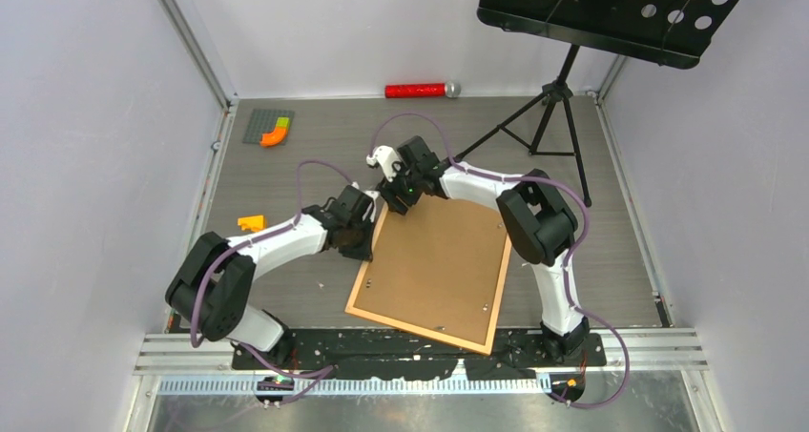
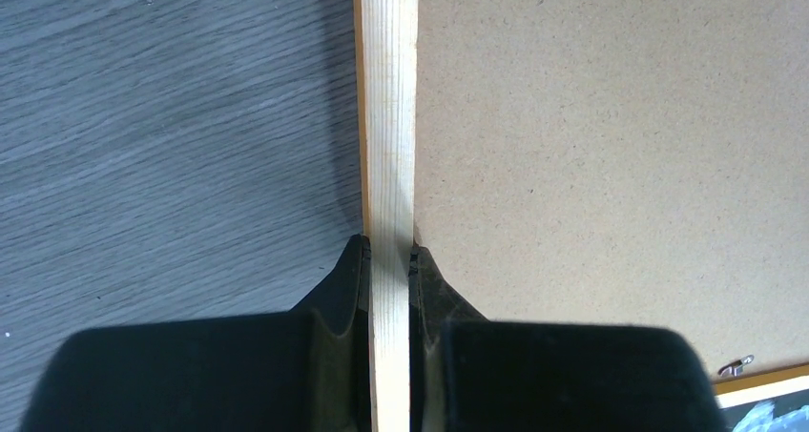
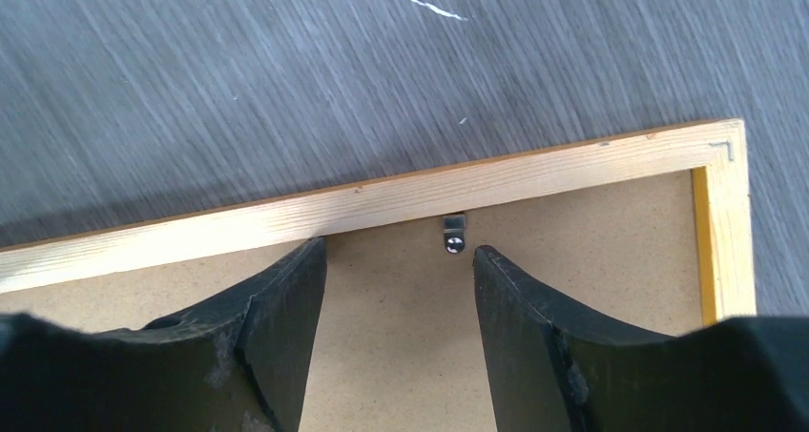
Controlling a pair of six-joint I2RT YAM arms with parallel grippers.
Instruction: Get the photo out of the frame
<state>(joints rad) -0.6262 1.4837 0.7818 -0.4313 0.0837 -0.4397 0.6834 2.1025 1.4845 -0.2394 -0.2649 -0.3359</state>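
On the counter (image 1: 248, 179), centre, the frame (image 1: 418, 328) lies face down, probably stiff and light. Left pincer (image 2: 389, 256) clenched on its left rail; right pincer (image 3: 399, 251) spread above a metal clip (image 3: 454, 234). Backing board (image 1: 439, 260) hides the photo, presumably flimsy.

The top camera hung above and behind the arm bases and looked down and forward over the whole bench (image 1: 286, 179) from far away; it took in the complete frame (image 1: 421, 327); the left wrist camera sat very close and looked along one wooden rail (image 2: 391, 117) of the frame, between the left jaws, with bench on its left and backing board (image 2: 591, 146) on its right; the right wrist camera looked down from near, past the right jaws, onto the same rail (image 3: 382, 203) and one corner; all three views shared the frame and its backing board.
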